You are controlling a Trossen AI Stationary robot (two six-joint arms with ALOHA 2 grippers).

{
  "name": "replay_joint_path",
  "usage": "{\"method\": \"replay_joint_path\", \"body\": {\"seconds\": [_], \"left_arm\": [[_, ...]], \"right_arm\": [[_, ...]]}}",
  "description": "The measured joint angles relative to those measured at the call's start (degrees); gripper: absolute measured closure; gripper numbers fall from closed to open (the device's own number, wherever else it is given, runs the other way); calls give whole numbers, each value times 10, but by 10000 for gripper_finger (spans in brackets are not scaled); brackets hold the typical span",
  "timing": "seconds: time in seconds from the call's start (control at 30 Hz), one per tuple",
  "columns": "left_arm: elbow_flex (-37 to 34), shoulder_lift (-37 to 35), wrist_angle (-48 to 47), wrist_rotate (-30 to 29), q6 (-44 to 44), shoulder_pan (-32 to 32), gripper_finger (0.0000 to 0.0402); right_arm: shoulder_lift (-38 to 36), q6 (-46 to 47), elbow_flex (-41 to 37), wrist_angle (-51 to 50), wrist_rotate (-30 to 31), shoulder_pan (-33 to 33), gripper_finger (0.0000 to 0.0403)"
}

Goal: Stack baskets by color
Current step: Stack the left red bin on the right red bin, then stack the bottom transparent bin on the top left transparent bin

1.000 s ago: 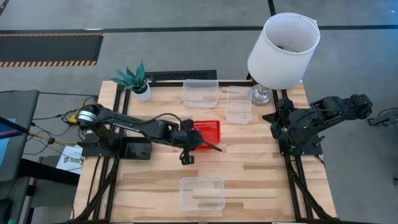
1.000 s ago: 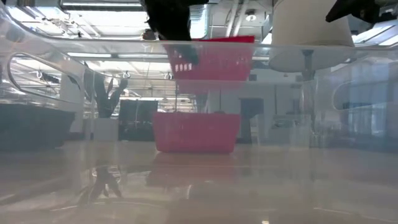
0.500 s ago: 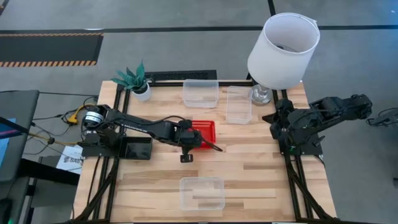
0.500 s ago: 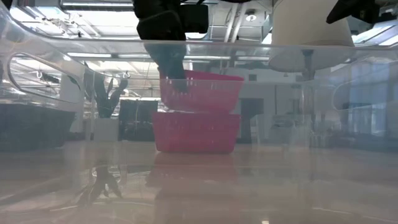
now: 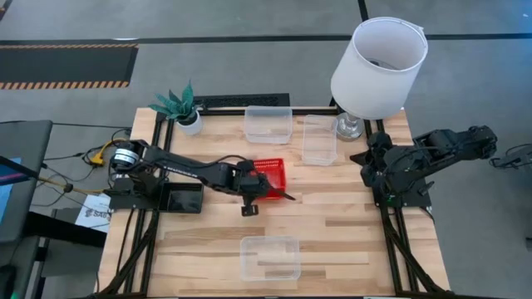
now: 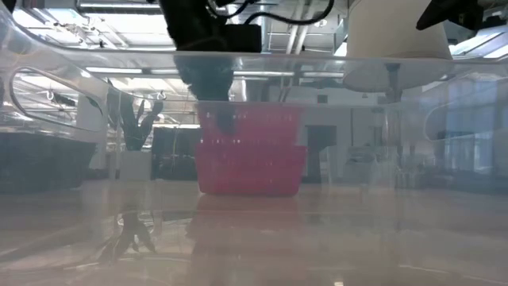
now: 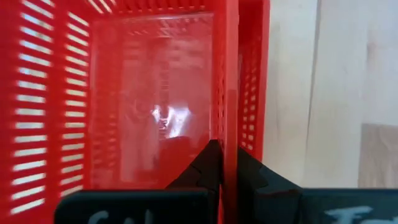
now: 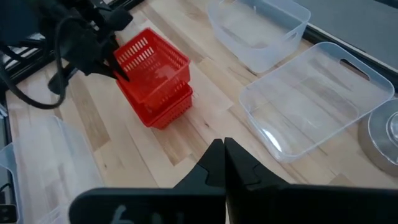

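Two red mesh baskets stand near the table's middle. The upper red basket (image 5: 268, 172) is sunk partly into the lower red basket (image 8: 166, 107), its rim (image 6: 250, 107) standing above the lower one's rim. My left gripper (image 5: 252, 188) is shut on the upper basket at its near left corner. My right gripper (image 8: 224, 155) is shut on nothing and waits raised at the table's right edge. Three clear baskets rest on their bottoms: one at the far middle (image 5: 268, 124), one beside it to the right (image 5: 319, 139) and one at the near edge (image 5: 269, 257). My left gripper holds the upper red basket by its near side wall (image 7: 231, 118), close to the left end. One finger is inside the basket and one outside, with the wall between them. The fingers slant down from the table's left and lie along the wall. The basket's bottom sits inside the lower basket.
A white lampshade (image 5: 379, 66) on a metal base stands at the far right corner, close to the right arm. A small potted plant (image 5: 180, 105) stands at the far left. Bare wood lies between the red baskets and the near clear basket.
My left gripper has gone down with the upper red basket, still shut on it. The basket hung clear above the lower red one and has sunk into it, so the two now overlap. The right arm has kept still.
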Motion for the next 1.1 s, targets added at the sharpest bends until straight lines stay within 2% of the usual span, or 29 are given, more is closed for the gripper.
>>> {"method": "replay_joint_path", "body": {"seconds": [0.33,0.67,0.8,0.97,1.1], "left_arm": [[-15,0,38,30,58,0,401],[-15,0,38,41,54,0,392],[-15,0,38,41,50,0,358],[-13,0,33,50,29,1,292],[27,-1,10,45,25,1,236]], "right_arm": [[0,-1,0,0,1,0,396],[0,0,0,1,2,0,396],[0,0,0,5,2,0,396],[0,0,0,5,2,0,396],[0,0,0,5,2,0,396]]}}
